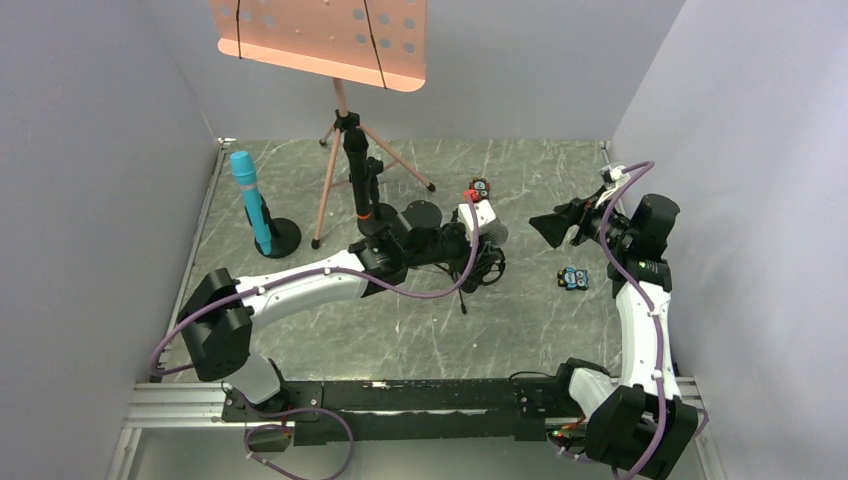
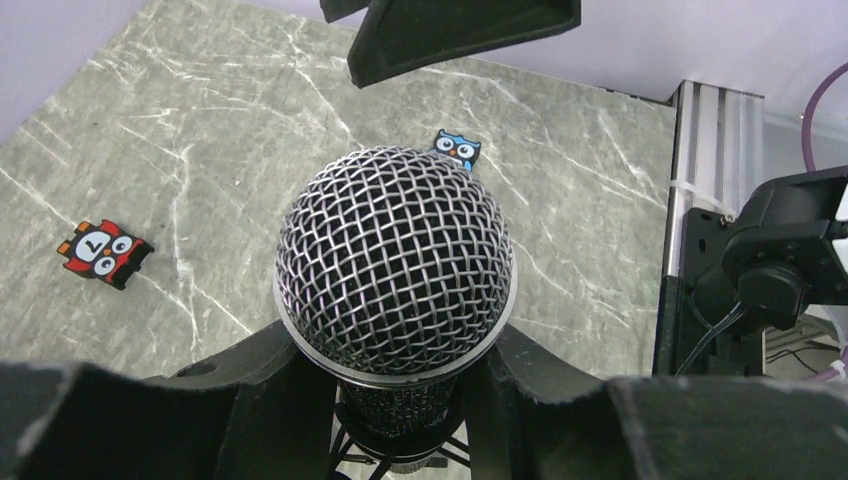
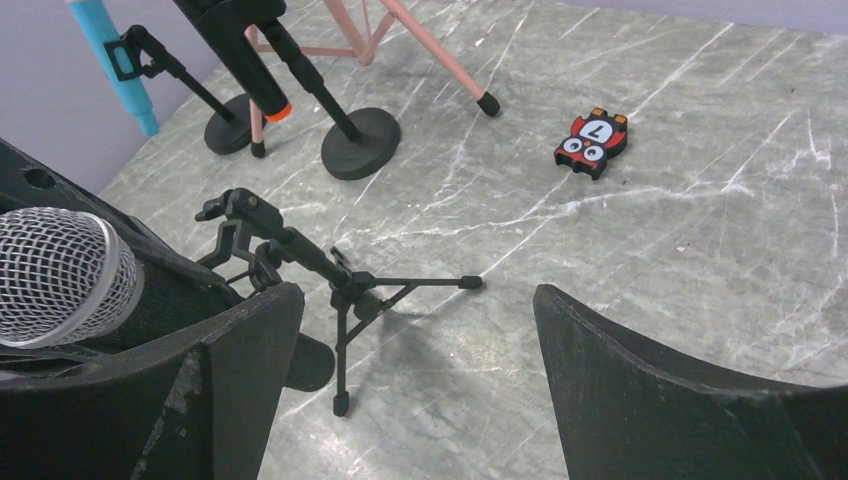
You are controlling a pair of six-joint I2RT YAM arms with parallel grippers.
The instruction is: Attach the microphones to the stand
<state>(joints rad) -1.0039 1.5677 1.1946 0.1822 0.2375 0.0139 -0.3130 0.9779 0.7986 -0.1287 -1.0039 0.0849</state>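
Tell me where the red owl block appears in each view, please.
Top external: red owl just right of centre, in the upper half.
Left wrist: red owl at the left edge, mid-height.
Right wrist: red owl upper right.
Shared landmark: mesh mic, in both wrist views.

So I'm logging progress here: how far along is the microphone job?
Looks done: the cyan-blue microphone and the black microphone with the orange ring sit upright on round-base stands. In hand: the left gripper is shut on the silver mesh-head microphone; the right gripper is open beside it. Left: letting go of it in the holder of the small tripod stand.
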